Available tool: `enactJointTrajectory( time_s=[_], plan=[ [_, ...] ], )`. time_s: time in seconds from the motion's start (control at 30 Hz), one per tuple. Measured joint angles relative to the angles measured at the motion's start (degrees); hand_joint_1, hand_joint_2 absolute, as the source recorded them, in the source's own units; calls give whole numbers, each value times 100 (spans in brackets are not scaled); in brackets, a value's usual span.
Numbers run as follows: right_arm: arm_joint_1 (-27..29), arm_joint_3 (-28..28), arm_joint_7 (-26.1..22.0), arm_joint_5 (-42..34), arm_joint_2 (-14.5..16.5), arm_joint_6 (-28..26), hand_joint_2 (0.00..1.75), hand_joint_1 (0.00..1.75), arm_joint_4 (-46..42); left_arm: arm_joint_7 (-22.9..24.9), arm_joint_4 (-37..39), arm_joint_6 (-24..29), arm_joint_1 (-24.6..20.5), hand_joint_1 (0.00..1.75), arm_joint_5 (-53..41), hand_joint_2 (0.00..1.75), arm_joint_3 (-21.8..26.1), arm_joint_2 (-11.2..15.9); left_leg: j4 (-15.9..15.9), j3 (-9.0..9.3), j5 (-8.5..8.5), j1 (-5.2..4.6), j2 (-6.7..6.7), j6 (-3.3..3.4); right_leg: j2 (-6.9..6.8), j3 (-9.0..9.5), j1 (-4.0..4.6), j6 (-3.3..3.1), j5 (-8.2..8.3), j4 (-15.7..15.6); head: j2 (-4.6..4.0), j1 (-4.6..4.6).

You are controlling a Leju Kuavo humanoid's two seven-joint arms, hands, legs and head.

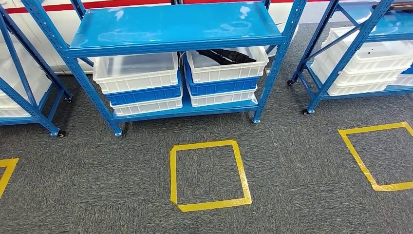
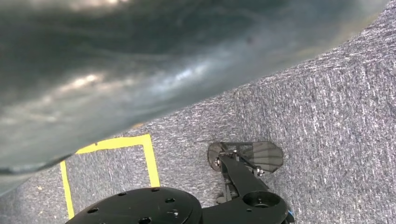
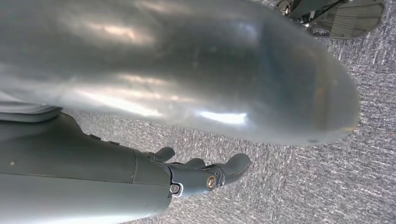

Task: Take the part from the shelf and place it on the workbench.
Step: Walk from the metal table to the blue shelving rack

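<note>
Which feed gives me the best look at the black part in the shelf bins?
The head view. It looks down into the top right white bin on the blue shelf, where the black part lies, partly hidden by the shelf board above. Both wrist views face the grey carpet and give nothing of the part.

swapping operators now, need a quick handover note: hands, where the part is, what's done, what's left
Right hand: hangs over the grey carpet, fingers apart, holding nothing.
Left hand: cannot tell its state.
Part: a black part lies in the top white plastic bin on the right of the blue metal shelf.
Done: nothing yet.
Left: reach in, take the part, carry it to the workbench.
</note>
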Motion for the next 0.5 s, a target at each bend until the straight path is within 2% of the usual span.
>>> enactJointTrajectory(
  time_s=[0.5],
  plan=[
    [0,0,30,11,0,4,0,0,-1,0,0,15,0,0,0,0,0,0,0,-1,0,4,0,0,0,0,2,0,0,0,0,0]
  ],
)
